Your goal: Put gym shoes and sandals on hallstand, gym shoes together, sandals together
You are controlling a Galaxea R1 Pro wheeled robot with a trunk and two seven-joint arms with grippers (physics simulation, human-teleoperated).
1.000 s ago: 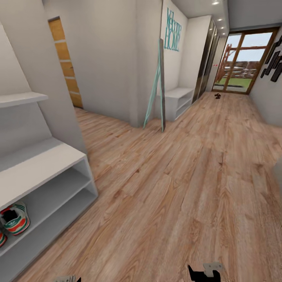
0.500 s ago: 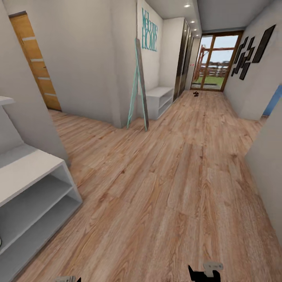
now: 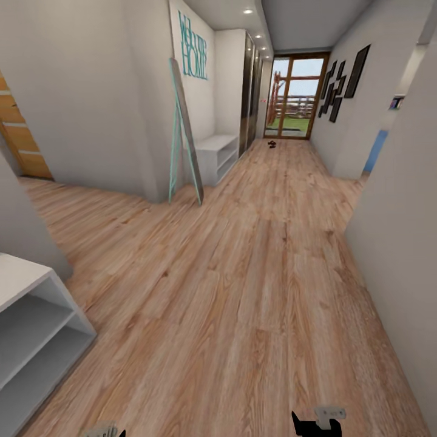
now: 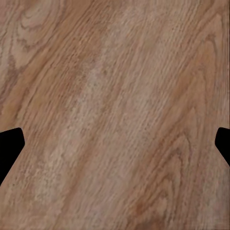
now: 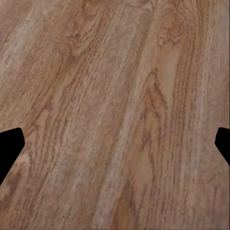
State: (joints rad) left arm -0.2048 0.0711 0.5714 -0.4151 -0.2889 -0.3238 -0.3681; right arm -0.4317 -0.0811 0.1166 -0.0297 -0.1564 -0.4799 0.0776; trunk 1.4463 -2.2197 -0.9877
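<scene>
The corner of the light-grey hallstand point(image 3: 30, 303) shows at the lower left of the head view, and the part of its two tiers that I can see is bare. The gym shoes are out of view. Far down the corridor floor point(image 3: 255, 273), near the glass door, lie two small dark shapes that look like the sandals point(image 3: 271, 144). My left gripper point(image 4: 115, 148) and right gripper point(image 5: 115, 148) are both open over bare wood planks, with nothing between the fingers. In the head view their arms peek in at the bottom edge.
A teal-framed mirror point(image 3: 185, 139) leans on the left wall corner. Behind it stands a plain low grey bench point(image 3: 217, 155). A white wall point(image 3: 400, 243) juts in close on the right. A wooden door point(image 3: 15, 136) is at far left and the glass door point(image 3: 294, 97) is at the corridor's end.
The head view has swung to the right. The hallstand slid toward the left edge, and the gym shoes seen on its middle shelf left the picture. Both grippers stay as they were.
</scene>
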